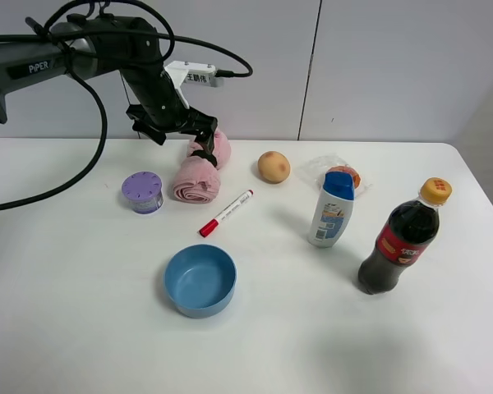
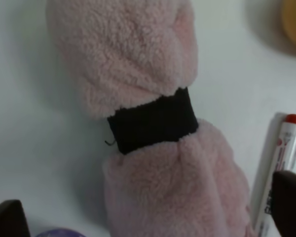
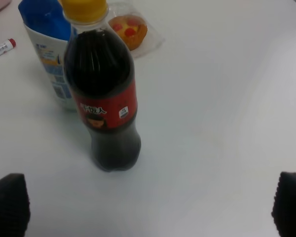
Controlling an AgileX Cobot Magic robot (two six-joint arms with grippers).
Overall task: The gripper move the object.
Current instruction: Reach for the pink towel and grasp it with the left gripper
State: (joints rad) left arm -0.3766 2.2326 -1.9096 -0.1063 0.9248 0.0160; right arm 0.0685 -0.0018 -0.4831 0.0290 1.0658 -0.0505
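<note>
From the high camera the left claw [image 1: 187, 139] covers the middle and part of the far end of the pink towel [image 1: 199, 174], so its black band [image 2: 153, 121] is hard to tell apart from the dark jaws there. In the left wrist view both ends of the towel are cut off. The right arm is out of the high view.

The towel lies flat left of centre on the counter [image 1: 82, 312], between the lilac jar [image 1: 143, 191] and the red-capped marker [image 1: 226, 213]. Its long axis runs from near-left to far-right.

The left claw is spread wide, its tips on either side of the towel, and neither appears to touch it. The right claw [image 3: 148, 205] is also spread wide and holds nothing, with the cola bottle [image 3: 103, 98] standing beyond it.
</note>
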